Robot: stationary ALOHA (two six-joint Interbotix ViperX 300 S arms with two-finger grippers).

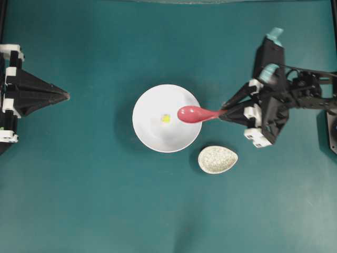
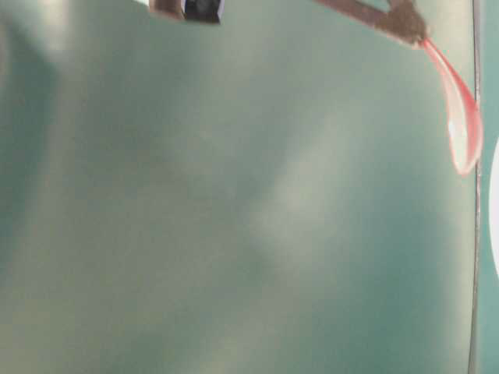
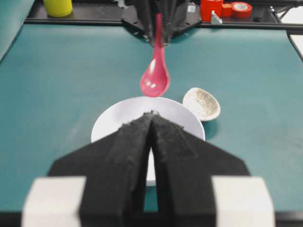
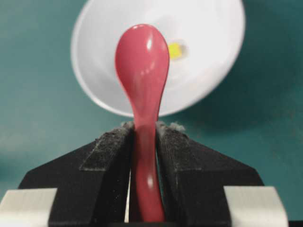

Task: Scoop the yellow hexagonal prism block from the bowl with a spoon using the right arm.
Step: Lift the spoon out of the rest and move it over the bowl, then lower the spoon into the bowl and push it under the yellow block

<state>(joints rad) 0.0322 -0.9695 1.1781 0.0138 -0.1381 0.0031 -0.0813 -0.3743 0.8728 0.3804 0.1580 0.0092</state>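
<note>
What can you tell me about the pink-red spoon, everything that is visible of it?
The spoon is glossy pink-red, plastic or ceramic by its look, with an oval scoop and a short straight handle. The right pincer is shut on the handle. The scoop is empty and hangs in the air over the right rim of the white bowl, touching nothing else. The yellow block lies in the bowl, left of the scoop.

Overhead view: straight down on the teal worktop (image 1: 79,200). Table-level view: low, close, blurred. Left wrist view: over its hand, facing across. Right wrist view: close, downward. Shared: large glossy white round bowl (image 1: 152,134), pink-red oval-scooped spoon (image 1: 192,114)
</note>
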